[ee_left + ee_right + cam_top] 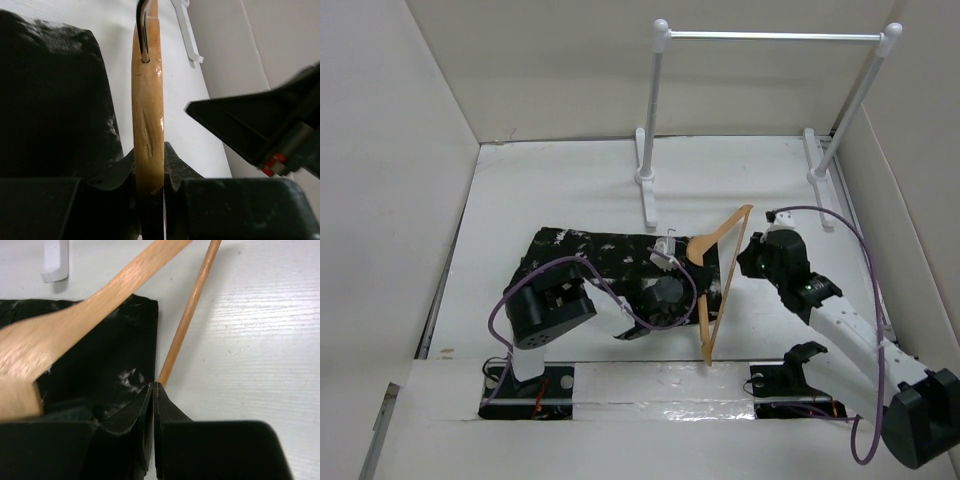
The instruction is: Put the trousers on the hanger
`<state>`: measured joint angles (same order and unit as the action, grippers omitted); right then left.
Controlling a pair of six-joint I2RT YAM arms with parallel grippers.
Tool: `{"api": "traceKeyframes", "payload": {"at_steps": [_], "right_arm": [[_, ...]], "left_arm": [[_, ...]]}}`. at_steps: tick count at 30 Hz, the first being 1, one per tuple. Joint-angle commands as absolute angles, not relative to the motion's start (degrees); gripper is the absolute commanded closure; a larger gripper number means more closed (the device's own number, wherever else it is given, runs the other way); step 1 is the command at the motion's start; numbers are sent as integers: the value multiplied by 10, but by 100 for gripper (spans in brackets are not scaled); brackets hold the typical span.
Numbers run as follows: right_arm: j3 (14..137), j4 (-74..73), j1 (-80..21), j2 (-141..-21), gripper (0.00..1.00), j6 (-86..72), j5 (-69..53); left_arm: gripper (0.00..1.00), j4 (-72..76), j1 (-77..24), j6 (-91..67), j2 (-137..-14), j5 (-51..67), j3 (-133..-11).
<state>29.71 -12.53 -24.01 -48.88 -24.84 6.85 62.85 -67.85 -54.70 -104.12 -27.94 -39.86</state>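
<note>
The black white-splattered trousers [580, 258] lie folded on the table, left of centre. The tan wooden hanger [718, 290] stands tilted over their right end, hook [665, 247] pointing left. My left gripper [688, 272] is shut on the hanger's wooden neck; in the left wrist view the wood [148, 125] stands between the jaws [149, 167] with the metal hook [144, 30] above. My right gripper [745, 256] is shut; in its wrist view the tips [154, 386] sit right at the hanger's round bar [187, 320], with nothing seen between them, beside the trousers [100, 365].
A white pole rack with ball-topped posts [770, 37] stands at the back right; one of its feet shows in the left wrist view [187, 30] and in the right wrist view [54, 260]. White walls [390, 150] enclose the table on the left, right and back.
</note>
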Motion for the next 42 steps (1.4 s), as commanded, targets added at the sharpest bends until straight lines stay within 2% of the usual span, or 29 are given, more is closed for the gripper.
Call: {"api": "traceKeyframes", "payload": {"at_steps": [1, 4, 10, 11, 14, 19, 24, 28, 32, 37, 39, 40, 42], "right_arm": [[292, -13, -220, -532, 89, -216, -47], [301, -6, -213, -563, 84, -206, -54], [301, 41, -205, -648, 57, -225, -67], [295, 53, -200, -657, 48, -228, -64], [296, 76, -200, -704, 41, -232, -82], [280, 134, -205, -757, 41, -246, -112], [287, 108, -217, -755, 48, -238, -73], [293, 91, -218, -734, 41, -236, -48], [295, 101, -218, -762, 40, -236, -68], [284, 137, -223, -800, 47, -262, -78], [273, 163, -223, -809, 60, -272, -98], [268, 173, -223, -812, 81, -276, -103], [252, 190, -223, -803, 98, -288, -112]], "left_arm": [[100, 732, -686, -572, -1058, -316, -401], [100, 744, -686, -586, -1078, -309, -404], [100, 750, -686, -606, -1095, -333, -397], [100, 750, -686, -606, -1095, -337, -396], [100, 749, -692, -606, -1094, -339, -391], [100, 745, -692, -602, -1108, -335, -398], [100, 750, -686, -614, -1133, -327, -399], [100, 762, -686, -625, -1142, -323, -400], [100, 759, -686, -624, -1136, -329, -397], [100, 759, -686, -621, -1124, -337, -382], [100, 754, -686, -618, -1122, -345, -381], [100, 754, -686, -618, -1122, -346, -378], [100, 750, -686, -612, -1120, -354, -376]]}}
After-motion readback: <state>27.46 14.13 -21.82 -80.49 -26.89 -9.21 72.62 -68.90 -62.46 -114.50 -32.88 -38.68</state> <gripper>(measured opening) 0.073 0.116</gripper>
